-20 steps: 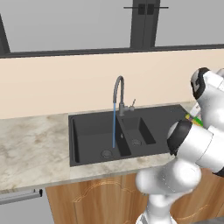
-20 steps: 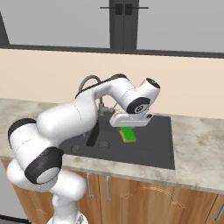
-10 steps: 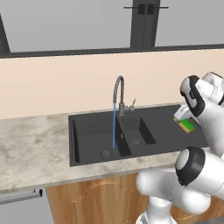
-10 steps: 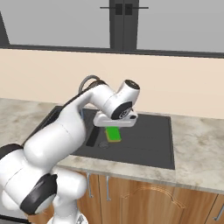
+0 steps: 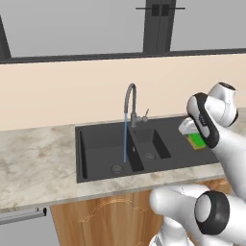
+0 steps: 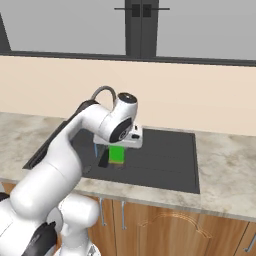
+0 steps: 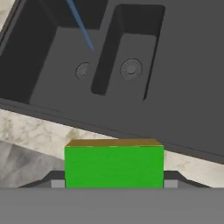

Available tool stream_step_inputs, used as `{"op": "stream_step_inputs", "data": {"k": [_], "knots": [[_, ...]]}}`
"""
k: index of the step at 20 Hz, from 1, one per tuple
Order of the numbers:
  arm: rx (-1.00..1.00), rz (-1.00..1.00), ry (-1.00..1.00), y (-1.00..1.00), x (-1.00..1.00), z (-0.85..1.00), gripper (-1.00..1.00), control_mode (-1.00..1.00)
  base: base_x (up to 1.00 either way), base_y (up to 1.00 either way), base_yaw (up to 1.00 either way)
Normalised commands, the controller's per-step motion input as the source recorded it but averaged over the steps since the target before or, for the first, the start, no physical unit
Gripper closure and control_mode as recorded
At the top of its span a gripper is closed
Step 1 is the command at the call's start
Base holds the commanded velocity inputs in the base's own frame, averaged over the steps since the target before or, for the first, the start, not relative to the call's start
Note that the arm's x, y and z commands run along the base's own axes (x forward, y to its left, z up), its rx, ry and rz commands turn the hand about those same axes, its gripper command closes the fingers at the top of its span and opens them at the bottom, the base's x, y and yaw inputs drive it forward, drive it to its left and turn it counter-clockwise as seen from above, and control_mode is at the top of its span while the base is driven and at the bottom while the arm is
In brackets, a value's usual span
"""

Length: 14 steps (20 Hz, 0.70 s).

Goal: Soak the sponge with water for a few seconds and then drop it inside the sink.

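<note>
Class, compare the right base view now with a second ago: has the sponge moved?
Yes. The sponge, clamped in the gripper, has shifted left over the sink, closer to the faucet.

The sponge [image 7: 114,166], green on top with a yellow layer, sits between the pincer's [image 6: 116,159] two fingers. Below it lies the black sink [image 5: 96,144] with two bowls. Blue water [image 5: 125,138] falls straight into the bigger bowl, away from the pincer.

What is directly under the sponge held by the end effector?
Under the sponge, held in the end effector, the hand view shows the sink's flat dark deck and a strip of marble counter. The patch straight beneath is covered by the sponge.
</note>
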Motion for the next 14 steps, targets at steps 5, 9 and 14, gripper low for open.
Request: {"op": "stream_step_inputs", "data": {"k": [5,9,14], "knots": [[-0.07,-0.21,0.0,0.31,-0.15,0.0,1.0,-1.0,0.0,0.0,0.0],[-0.12,-0.15,0.0,0.51,-0.07,0.0,1.0,-1.0,0.0,0.0,0.0],[-0.12,-0.12,0.0,0.46,-0.01,0.0,1.0,-1.0,0.0,0.0,0.0]]}}
